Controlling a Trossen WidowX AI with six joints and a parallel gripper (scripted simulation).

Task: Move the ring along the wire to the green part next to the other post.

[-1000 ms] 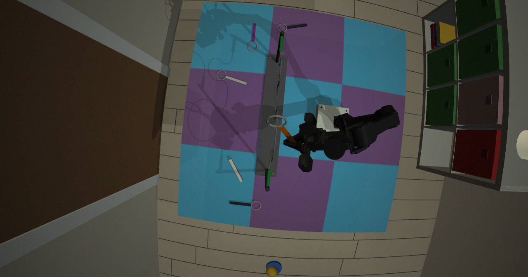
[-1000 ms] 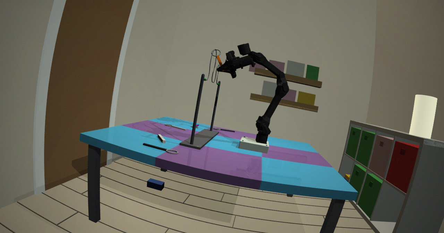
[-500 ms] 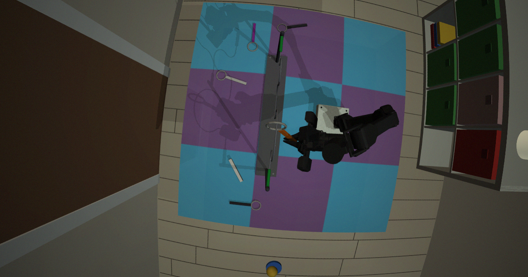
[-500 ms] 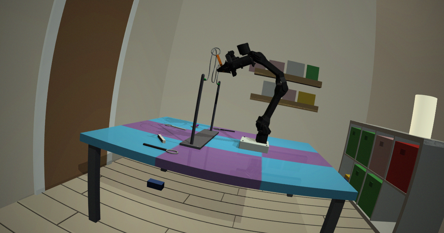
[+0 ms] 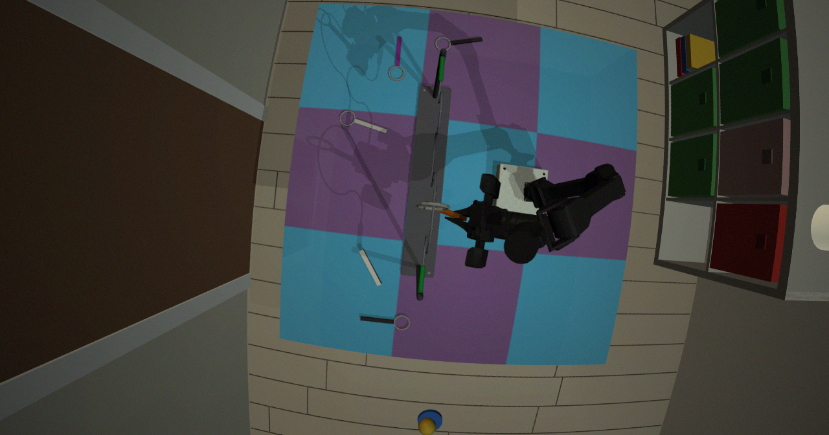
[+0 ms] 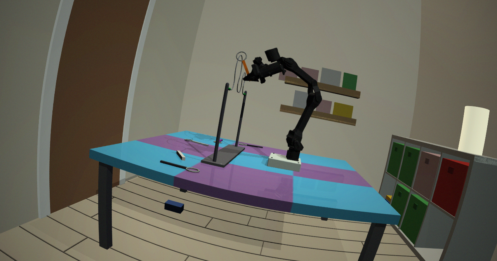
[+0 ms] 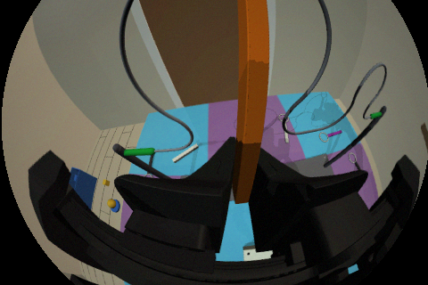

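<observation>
My gripper [image 5: 463, 217] [image 6: 245, 78] [image 7: 237, 142] is shut on the lower end of the orange handle [image 5: 448, 213] [image 6: 245, 66] [image 7: 253, 49]. The ring [image 5: 442, 207] [image 6: 236, 55], nearly edge-on in the top view, is around the top of the wire's tall arch; the wrist view cuts most of it off. The thin grey wire [image 6: 234, 75] [image 7: 328, 31] passes through the ring; whether they touch cannot be told. One green part [image 5: 421, 279] [image 6: 229, 89] [image 7: 139, 151] is by the near post [image 6: 221, 120], the other [image 5: 442, 68] [image 6: 245, 93] [image 7: 376, 116] by the far post [image 6: 240, 120].
Below the wire is the grey base [image 5: 412, 200]. Loose rings with a white handle [image 5: 370, 125], a magenta handle [image 5: 398, 50] and black handles [image 5: 467, 41] [image 5: 376, 319] lie on the table, with a white bar [image 5: 370, 267]. Shelves [image 6: 321, 87] hang behind the arm.
</observation>
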